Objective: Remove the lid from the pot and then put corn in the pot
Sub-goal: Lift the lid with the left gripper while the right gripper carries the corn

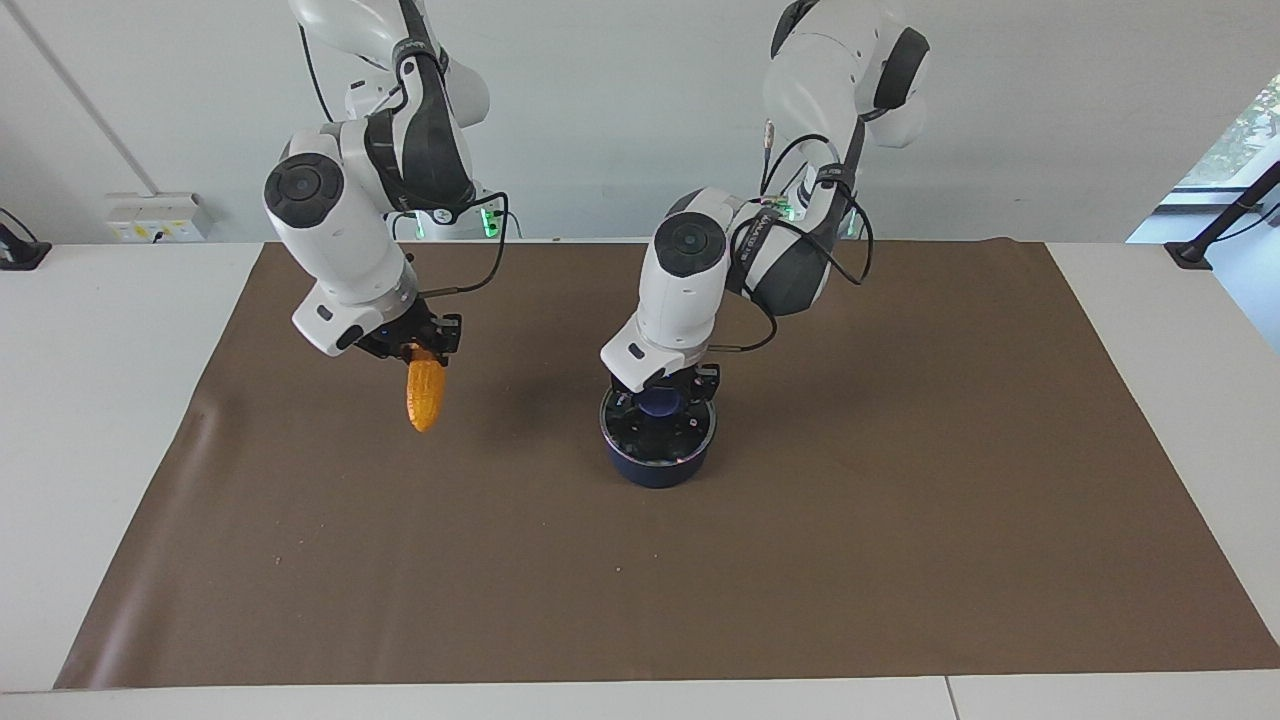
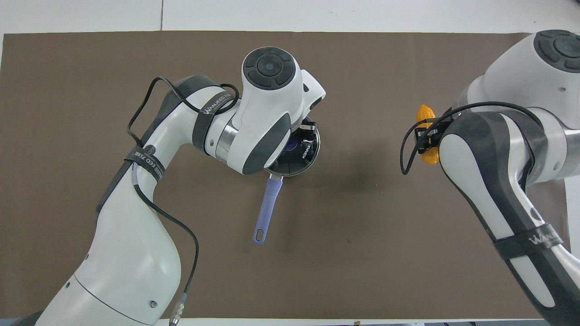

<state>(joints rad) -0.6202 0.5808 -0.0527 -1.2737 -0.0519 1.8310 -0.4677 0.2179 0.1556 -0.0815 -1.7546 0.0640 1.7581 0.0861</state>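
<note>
Mid-table, on the brown mat: small dark navy-blue saucepan, the pot (image 1: 657, 452), its long lighter blue handle (image 2: 266, 209) pointing toward the robots' edge.
Lid: round clear glass lid (image 1: 650, 432) with metal rim, seated on the pot; likely slick and fragile, so lift by the blue knob (image 1: 660, 403).
Left gripper (image 1: 664, 392): down at the knob; grip cannot be told.
Right gripper (image 1: 421, 350): clamped on 1 bumpy yellow-orange corn cob (image 1: 425, 394) (stiff and light, probably), hanging over the mat toward the right arm's end.
</note>
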